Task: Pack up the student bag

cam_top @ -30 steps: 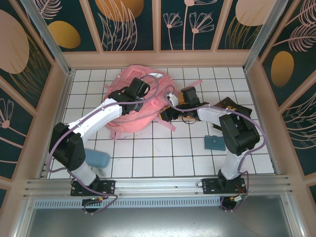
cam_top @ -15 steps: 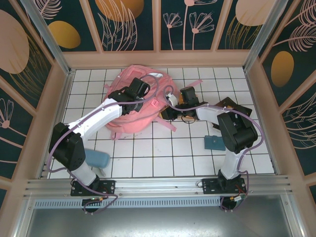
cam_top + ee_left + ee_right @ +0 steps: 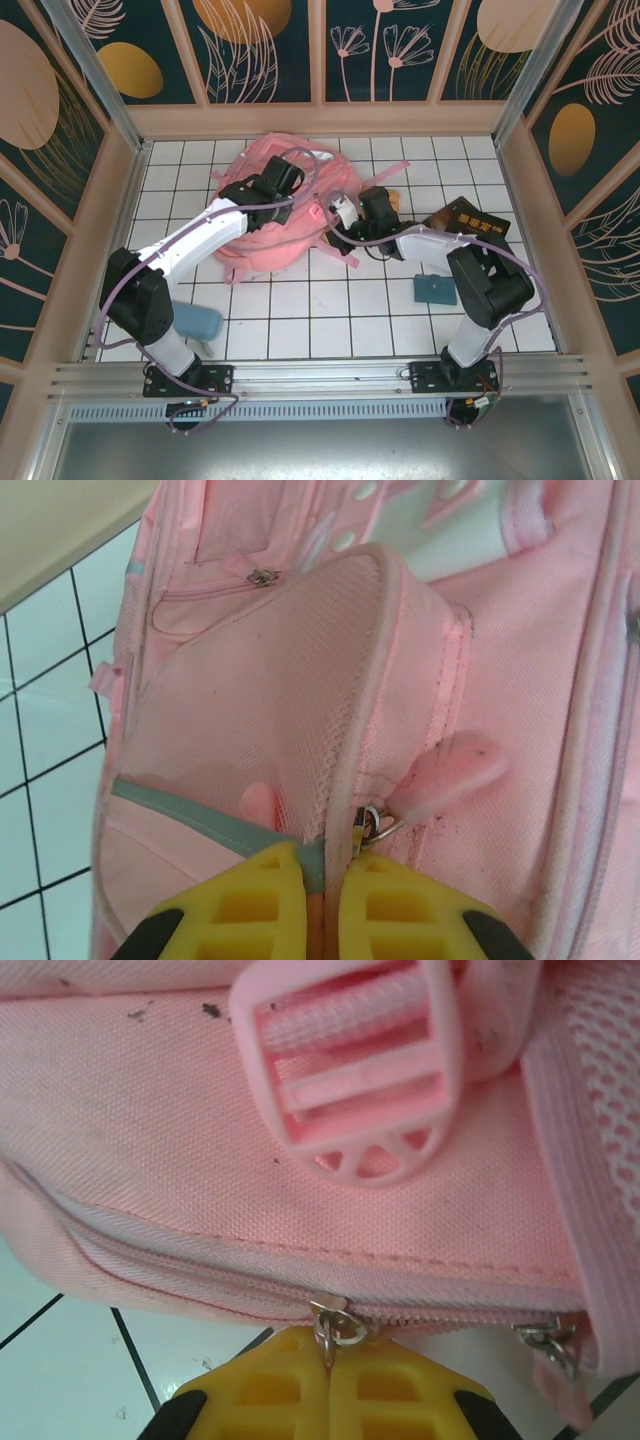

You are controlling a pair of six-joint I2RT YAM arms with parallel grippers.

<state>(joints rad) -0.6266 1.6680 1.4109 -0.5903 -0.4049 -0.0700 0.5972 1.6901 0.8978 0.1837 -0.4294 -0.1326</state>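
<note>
1. Top external view: the student bag (image 3: 262, 215) lies on the white tiled table (image 3: 300, 320), left of centre toward the far wall, with both arms reaching onto it.
2. The left gripper (image 3: 268, 192) sits over the bag's upper part. In the left wrist view its yellow fingers (image 3: 250, 900) are pressed together, pinching the edge of the mesh pocket (image 3: 270, 710).
3. The right gripper (image 3: 345, 213) meets the bag's right edge. In the right wrist view its fingers (image 3: 400, 1390) are squeezed onto a metal zipper pull (image 3: 335, 1325), below a pink buckle (image 3: 350, 1070).
4. A small blue case (image 3: 435, 290) lies beside the right arm, well apart from the bag.
</note>
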